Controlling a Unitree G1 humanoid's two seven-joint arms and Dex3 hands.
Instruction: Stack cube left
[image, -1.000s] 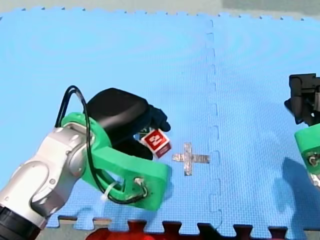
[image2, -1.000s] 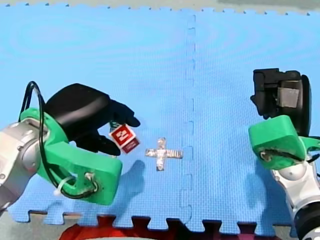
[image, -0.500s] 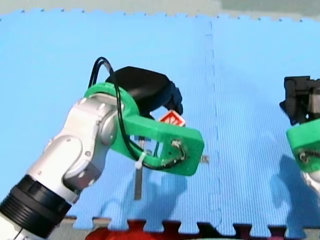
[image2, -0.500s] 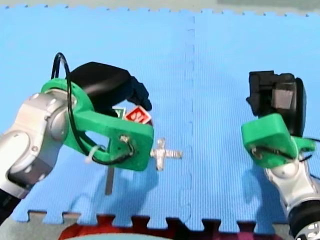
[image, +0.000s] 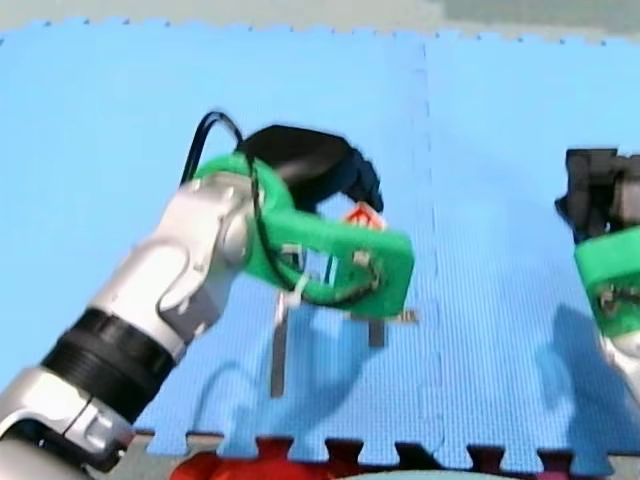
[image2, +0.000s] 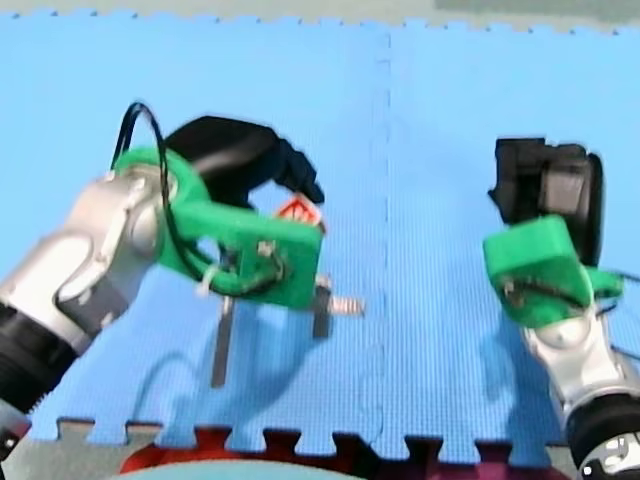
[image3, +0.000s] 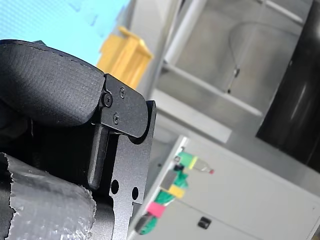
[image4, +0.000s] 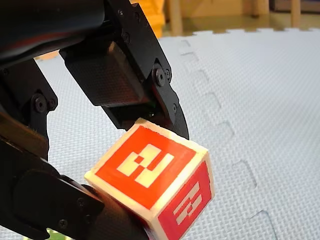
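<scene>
While the left robot hand (image2: 238, 160) pinches the red cube (image2: 298, 211) at mid-frame, the tape cross (image2: 345, 304) lies just lower right of it, the right robot hand (image2: 545, 190) far right.

Likely robotics lab: blue interlocking foam mat (image: 500, 150) as work surface, grey cabinet (image3: 240, 200) with coloured tags (image3: 175, 192)

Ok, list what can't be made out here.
- Cube: the left hand holds it above the mat. In the head views the hand and its green bracket hide most of it. The second wrist view shows two faces; the fingers cover the rest.
- Tape cross: mostly behind the bracket.
- Right hand, at the mat's right: cut by the first head view's edge.
</scene>
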